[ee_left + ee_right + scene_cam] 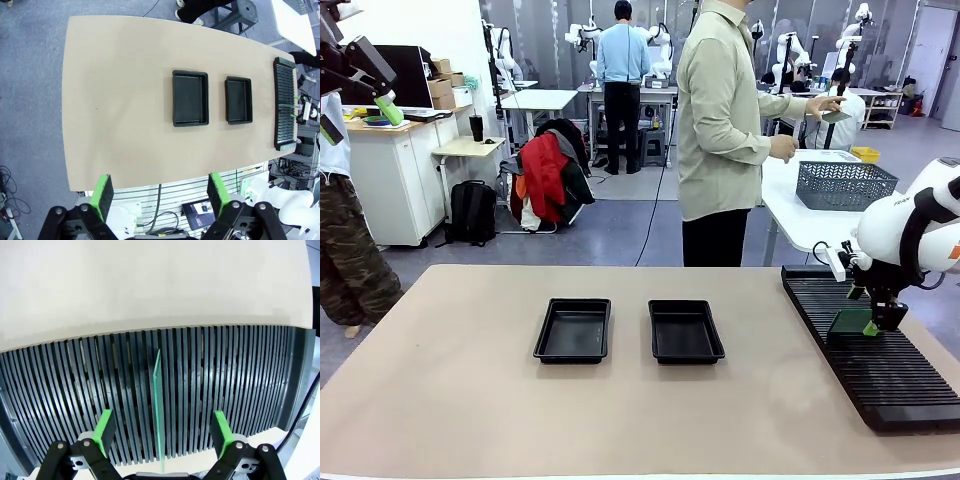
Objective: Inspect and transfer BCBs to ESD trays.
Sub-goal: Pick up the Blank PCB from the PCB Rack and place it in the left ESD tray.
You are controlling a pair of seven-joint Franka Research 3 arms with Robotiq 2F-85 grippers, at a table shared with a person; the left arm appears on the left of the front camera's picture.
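Note:
Two empty black ESD trays lie side by side mid-table, one on the left (572, 330) (190, 98) and one on the right (686, 331) (238, 100). A green BCB (848, 322) (159, 405) stands on edge in a slot of the long black ribbed rack (890, 375) (225, 375) at the table's right. My right gripper (868, 318) (162, 427) hangs low over the rack, open, with one green pad on each side of the board and a clear gap to both. My left gripper (360, 115) (160, 192) is open and holds nothing, raised high at the left above the table.
A person (725, 120) stands at the far side, turned toward a white side table that carries a grey mesh basket (845, 185). The tan tabletop (450, 400) is bare around the trays. The rack reaches close to the table's right edge.

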